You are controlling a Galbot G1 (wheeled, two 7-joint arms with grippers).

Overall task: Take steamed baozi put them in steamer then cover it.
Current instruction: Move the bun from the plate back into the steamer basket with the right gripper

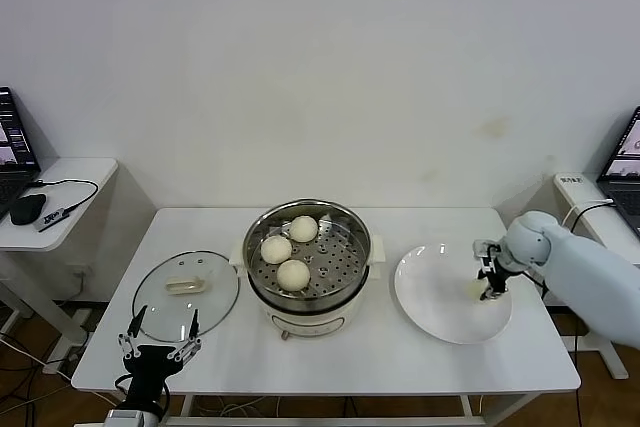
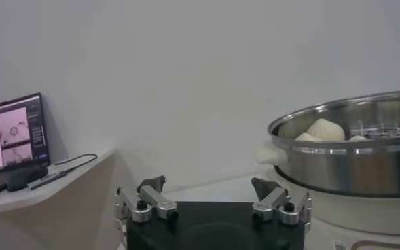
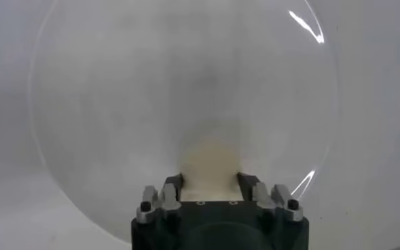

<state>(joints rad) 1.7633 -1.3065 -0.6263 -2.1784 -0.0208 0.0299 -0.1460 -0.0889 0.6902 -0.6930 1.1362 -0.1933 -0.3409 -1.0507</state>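
The steamer [image 1: 352, 222] stands at the table's middle with three steamed baozi [image 1: 293, 274] on its perforated tray; it also shows in the left wrist view [image 2: 349, 163]. The fourth baozi [image 1: 476, 291] lies on the white plate [image 1: 435, 302] to the right. My right gripper [image 1: 490, 290] is down on the plate with its jaws against both sides of that baozi [image 3: 210, 159]. The cover [image 1: 215, 297] lies flat on the table left of the steamer. My left gripper [image 1: 160, 339] is open and empty at the table's front left edge, just in front of the cover.
A side table at the left carries a laptop [image 1: 12, 142], a mouse [image 1: 27, 209] and a cable. Another laptop [image 1: 625, 162] stands on a side table at the right. The white table's front edge [image 1: 330, 387] runs near my body.
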